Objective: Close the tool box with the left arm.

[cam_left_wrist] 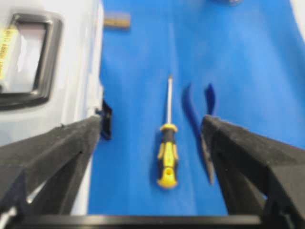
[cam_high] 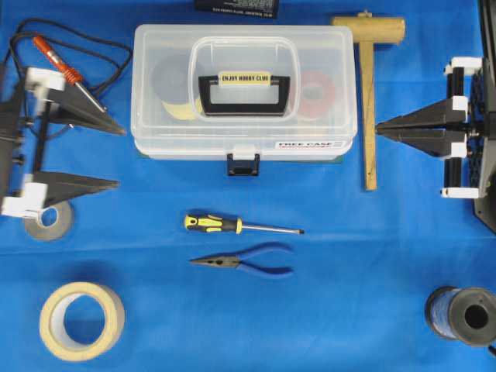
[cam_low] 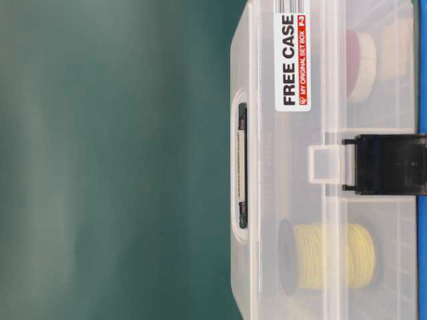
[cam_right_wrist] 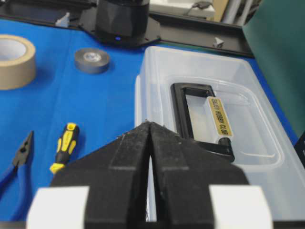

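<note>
Here we are seeing the tool box (cam_high: pixel 244 93) sitting lid-down near the desk's far edge, our left gripper (cam_high: pixel 116 155) spread wide beside its left end. Bare cloth is lying between them; the right gripper (cam_high: pixel 380 130), pressed together, is hovering past the mallet (cam_high: pixel 369 85), with screwdriver (cam_high: pixel 240 225) and pliers (cam_high: pixel 244 262) lying in front.

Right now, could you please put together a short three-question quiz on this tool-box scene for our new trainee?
1. True or false: the lid of the tool box lies down flat on its base.
2. Which tool lies nearer the box's black front latch: A) the pliers, or B) the screwdriver?
3. Fill in: the left gripper is ____, while the right gripper is ____.

Key
1. True; the overhead view shows the lid down, handle on top, though whether the latch is snapped cannot be told.
2. B; the screwdriver lies between the box and the pliers.
3. Open; shut. The left fingers are spread wide, holding nothing; the right fingers are pressed together.
</note>
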Available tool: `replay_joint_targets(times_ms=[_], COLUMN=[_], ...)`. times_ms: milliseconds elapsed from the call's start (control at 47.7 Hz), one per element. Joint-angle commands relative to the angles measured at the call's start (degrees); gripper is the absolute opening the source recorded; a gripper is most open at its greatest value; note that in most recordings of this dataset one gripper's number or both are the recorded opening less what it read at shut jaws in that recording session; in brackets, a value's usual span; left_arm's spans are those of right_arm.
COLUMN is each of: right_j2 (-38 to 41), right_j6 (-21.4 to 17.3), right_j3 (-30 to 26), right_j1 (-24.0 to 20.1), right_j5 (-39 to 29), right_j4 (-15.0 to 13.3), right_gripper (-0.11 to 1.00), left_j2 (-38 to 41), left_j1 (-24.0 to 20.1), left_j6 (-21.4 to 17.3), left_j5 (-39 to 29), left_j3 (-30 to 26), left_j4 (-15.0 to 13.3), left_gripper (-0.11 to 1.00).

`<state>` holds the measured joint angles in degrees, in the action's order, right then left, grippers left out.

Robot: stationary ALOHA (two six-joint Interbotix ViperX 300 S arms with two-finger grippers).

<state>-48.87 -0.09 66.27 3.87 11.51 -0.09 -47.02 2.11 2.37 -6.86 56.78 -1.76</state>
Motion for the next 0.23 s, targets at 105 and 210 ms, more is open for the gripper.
replay_joint_targets(times_ms=[105, 210], right_j2=[-0.1, -0.1], right_j6=[-0.1, -0.1], right_j3=[-0.8, -0.8], right_j1=[0.1, 0.1], right_j5=[0.4, 0.4], right_j4=[-0.1, 0.0], right_gripper=[0.00, 0.00], left_j2=[-7.9, -10.3], left_j1=[-0.1, -0.1], left_j6=[-0.2, 0.0], left_j5=[14.0, 18.4], left_j3=[11.3, 15.8], left_j4=[0.2, 0.0], left_gripper=[0.91, 0.91])
